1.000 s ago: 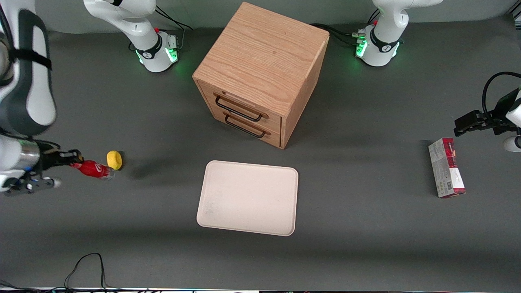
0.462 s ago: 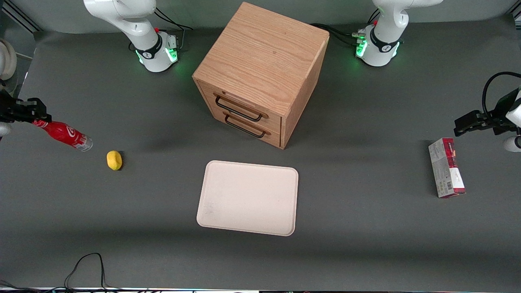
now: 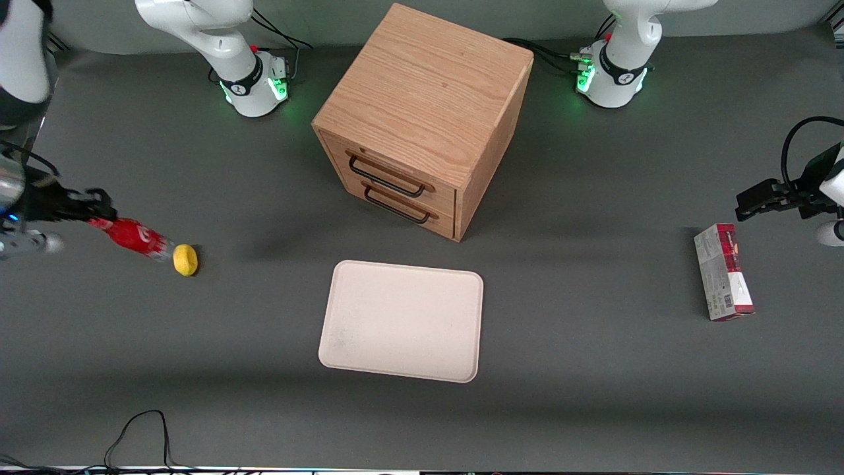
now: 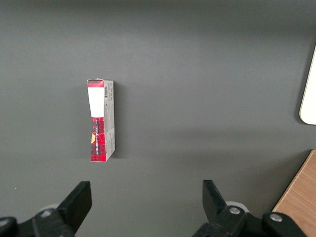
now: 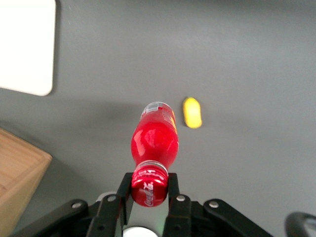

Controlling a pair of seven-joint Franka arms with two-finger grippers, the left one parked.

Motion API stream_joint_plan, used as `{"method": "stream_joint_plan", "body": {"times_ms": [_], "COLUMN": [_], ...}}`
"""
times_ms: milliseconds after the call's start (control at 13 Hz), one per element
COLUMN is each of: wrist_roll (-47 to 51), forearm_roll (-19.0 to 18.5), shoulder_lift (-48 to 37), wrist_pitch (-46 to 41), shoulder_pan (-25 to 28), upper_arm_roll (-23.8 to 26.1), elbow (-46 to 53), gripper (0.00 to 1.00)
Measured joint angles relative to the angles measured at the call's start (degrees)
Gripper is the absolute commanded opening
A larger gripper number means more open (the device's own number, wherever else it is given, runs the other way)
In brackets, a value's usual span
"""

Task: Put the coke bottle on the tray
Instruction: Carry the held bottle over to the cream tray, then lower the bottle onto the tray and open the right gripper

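My gripper (image 3: 99, 210) (image 5: 149, 183) is shut on the red cap of the coke bottle (image 3: 134, 237) (image 5: 154, 139), which hangs tilted in the air at the working arm's end of the table, its clear base pointing toward the yellow lump (image 3: 185, 259). The black fingers (image 5: 123, 190) clamp the cap from both sides. The cream-white tray (image 3: 402, 320) (image 5: 24, 44) lies flat in front of the wooden cabinet, with nothing on it, well apart from the bottle toward the table's middle.
A yellow lemon-like lump (image 5: 192, 112) lies on the grey table well below the bottle's base. A wooden two-drawer cabinet (image 3: 422, 115) stands farther from the camera than the tray. A red-and-white carton (image 3: 723, 280) (image 4: 101, 120) lies toward the parked arm's end.
The gripper with the bottle swung away from the lump and up half a second ago, and has now come back toward the lump. The tray, lump and carton have not moved.
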Motion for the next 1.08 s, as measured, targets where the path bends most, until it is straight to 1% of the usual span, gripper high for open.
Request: {"method": "stream_joint_plan", "body": {"times_ms": [231, 385, 538, 846, 1077], "wrist_roll": [16.02, 24.79, 31.07, 38.97, 40.32], "forearm_roll": [-0.02, -0.05, -0.05, -0.1, -1.64], "shoulder_lift": [14.76, 22.97, 28.01, 33.95, 36.54], "wrist_pitch": [0.15, 2.02, 7.04, 17.38, 19.63], "shoulder_pan": [4.53, 5.43, 5.7, 9.48, 11.97], "upper_arm_roll": [5.46, 9.99, 12.62, 13.36, 13.33], "elbow": [14.55, 21.67, 24.43, 25.44, 25.64], "gripper": [0.0, 0.0, 0.0, 0.0, 0.0]}}
